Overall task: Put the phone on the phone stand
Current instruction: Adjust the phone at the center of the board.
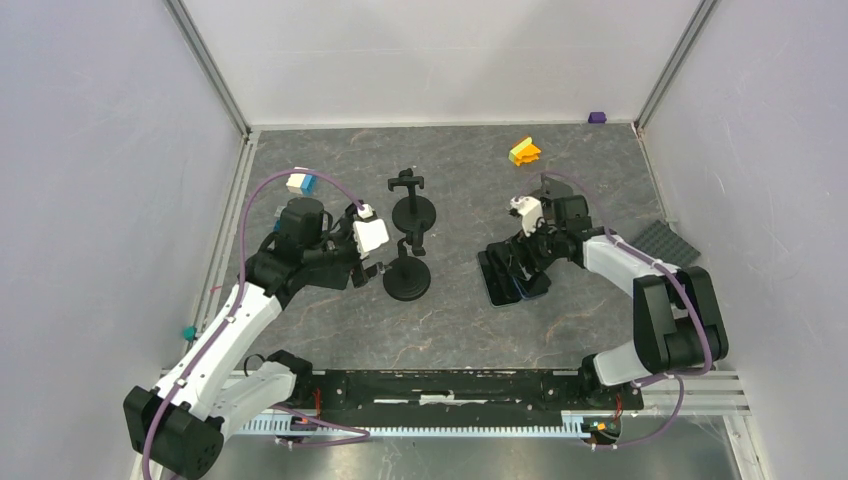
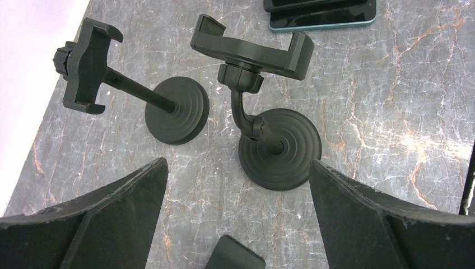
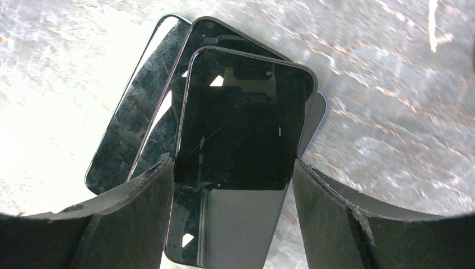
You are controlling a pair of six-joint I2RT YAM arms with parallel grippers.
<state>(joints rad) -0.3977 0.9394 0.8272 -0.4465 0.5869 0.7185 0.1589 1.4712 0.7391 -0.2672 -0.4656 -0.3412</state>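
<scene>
Tabletop, two stands, three phones, left end effector wide, right end effector (astride phones) unclear.

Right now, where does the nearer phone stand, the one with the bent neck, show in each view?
Top external: nearer phone stand left of centre, just below the other stand.
Left wrist: nearer phone stand at centre, the right-hand of two.
Right wrist: not in it.
Shared landmark: stack of phones, in all three views.

Dark phone lies atop fanned stack; black phone stand upright.
</scene>
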